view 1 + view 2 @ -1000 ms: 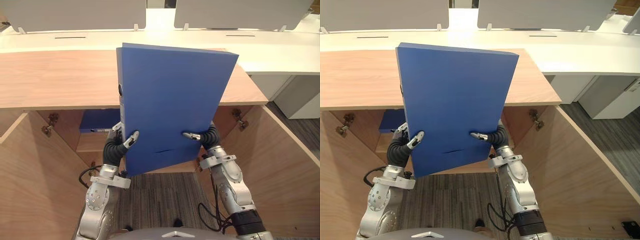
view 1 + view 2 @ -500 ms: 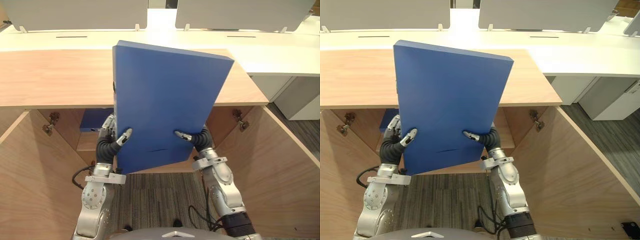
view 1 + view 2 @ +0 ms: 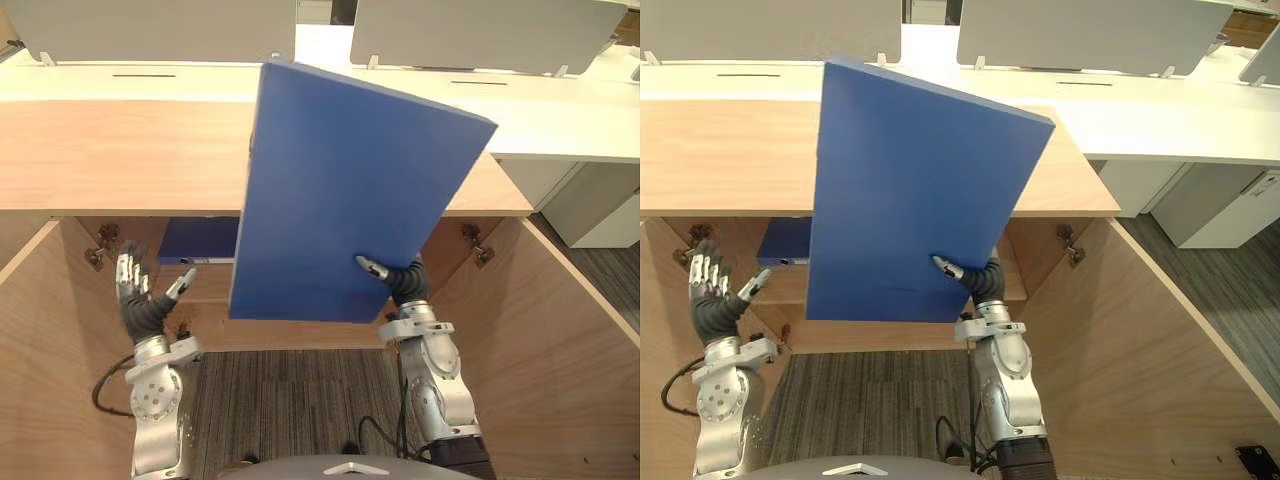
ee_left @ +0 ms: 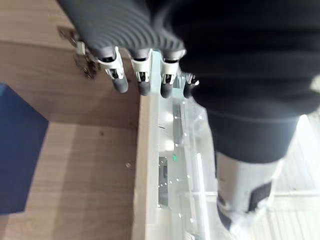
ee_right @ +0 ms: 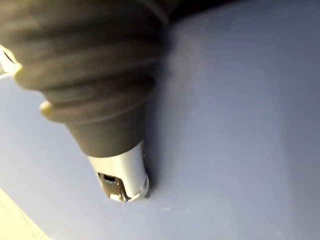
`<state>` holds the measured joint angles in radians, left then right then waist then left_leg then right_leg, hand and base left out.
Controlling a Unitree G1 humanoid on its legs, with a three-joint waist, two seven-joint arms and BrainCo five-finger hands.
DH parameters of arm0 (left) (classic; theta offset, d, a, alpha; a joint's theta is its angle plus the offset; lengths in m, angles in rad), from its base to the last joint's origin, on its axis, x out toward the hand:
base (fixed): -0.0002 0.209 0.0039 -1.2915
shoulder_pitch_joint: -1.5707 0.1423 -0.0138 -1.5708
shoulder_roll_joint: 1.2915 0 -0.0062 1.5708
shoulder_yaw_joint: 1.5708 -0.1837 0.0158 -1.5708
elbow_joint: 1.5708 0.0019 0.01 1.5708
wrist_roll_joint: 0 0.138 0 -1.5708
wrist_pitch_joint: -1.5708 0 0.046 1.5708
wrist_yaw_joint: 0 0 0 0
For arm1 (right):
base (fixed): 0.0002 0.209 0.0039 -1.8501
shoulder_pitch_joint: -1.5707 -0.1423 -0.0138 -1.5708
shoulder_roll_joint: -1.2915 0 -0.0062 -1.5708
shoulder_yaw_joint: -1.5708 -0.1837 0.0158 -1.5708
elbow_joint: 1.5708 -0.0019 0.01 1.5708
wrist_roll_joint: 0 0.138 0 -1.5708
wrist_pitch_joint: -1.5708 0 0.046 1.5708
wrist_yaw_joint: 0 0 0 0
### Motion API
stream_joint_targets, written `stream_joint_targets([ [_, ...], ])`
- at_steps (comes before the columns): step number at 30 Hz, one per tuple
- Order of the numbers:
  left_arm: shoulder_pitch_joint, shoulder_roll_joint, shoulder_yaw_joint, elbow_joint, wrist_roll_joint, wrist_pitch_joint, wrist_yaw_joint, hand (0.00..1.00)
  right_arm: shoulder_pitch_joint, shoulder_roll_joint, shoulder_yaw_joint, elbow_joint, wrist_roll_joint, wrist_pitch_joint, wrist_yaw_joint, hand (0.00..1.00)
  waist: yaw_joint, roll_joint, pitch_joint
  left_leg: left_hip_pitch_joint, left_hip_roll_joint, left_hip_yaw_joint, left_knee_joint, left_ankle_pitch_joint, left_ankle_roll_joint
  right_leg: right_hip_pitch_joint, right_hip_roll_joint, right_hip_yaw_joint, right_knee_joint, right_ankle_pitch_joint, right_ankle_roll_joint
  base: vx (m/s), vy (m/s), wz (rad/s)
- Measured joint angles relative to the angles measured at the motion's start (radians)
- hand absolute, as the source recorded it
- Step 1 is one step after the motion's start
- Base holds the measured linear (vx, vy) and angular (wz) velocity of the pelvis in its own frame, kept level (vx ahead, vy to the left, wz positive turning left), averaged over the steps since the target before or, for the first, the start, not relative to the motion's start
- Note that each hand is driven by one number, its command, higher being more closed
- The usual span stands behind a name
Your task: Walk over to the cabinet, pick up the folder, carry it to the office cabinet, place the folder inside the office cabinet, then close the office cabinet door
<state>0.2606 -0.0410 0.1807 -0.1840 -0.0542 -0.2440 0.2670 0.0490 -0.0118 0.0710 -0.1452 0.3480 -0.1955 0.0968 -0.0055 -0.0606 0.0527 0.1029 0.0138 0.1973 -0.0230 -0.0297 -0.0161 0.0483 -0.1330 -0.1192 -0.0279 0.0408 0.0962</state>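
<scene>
Fingers behind, thumb in front: right hand (image 3: 400, 281) alone pinches the folder (image 3: 350, 190) at its lower right corner. Long axis near upright, top tipped right, in front of the open office cabinet (image 3: 120, 160). Left hand (image 3: 140, 302) spread open, empty, well off to the left.

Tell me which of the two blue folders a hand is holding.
The big tilted folder, pinched at its lower edge by the right hand. The other folder lies flat on the cabinet shelf, untouched.

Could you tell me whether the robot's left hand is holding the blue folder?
No, the left hand is open and clear of the blue folder, which the right hand pinches at its lower edge.
</scene>
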Motion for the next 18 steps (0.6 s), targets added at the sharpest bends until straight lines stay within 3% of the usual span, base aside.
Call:
stream_joint_targets([
  [4,0.015,-0.003,0.038,0.166,0.000,0.030,0.001,0.00,0.038,0.004,-0.002,-0.005,0.000,0.000,-0.012,1.00,0.007,0.007,-0.008,0.005,-0.001,0.000,-0.016,0.006,0.000,-0.001,0.000,-0.001,-0.002,0.000,0.000,0.00,0.000,0.00],
  [10,0.039,-0.006,0.103,0.518,0.017,0.121,-0.041,0.00,0.070,0.002,0.022,-0.005,-0.002,0.003,-0.014,1.00,0.006,0.006,-0.013,0.006,-0.001,0.001,-0.029,0.009,-0.001,-0.005,0.002,-0.001,-0.010,0.000,0.001,0.00,0.000,0.00],
  [14,0.026,0.037,0.106,0.828,0.060,0.147,-0.065,0.00,0.070,-0.028,0.064,0.012,-0.004,0.003,-0.014,1.00,0.008,0.005,-0.014,0.004,-0.001,0.002,-0.031,0.008,-0.002,-0.002,0.004,-0.001,-0.033,0.008,0.004,0.00,0.000,0.00],
  [18,0.012,0.073,0.133,1.023,0.075,0.166,-0.080,0.00,0.063,-0.062,0.090,0.050,-0.035,0.004,-0.015,1.00,0.012,0.005,-0.014,0.003,-0.001,0.002,-0.031,0.008,-0.003,0.005,0.006,-0.002,-0.049,0.015,0.003,-0.01,-0.015,0.00],
])
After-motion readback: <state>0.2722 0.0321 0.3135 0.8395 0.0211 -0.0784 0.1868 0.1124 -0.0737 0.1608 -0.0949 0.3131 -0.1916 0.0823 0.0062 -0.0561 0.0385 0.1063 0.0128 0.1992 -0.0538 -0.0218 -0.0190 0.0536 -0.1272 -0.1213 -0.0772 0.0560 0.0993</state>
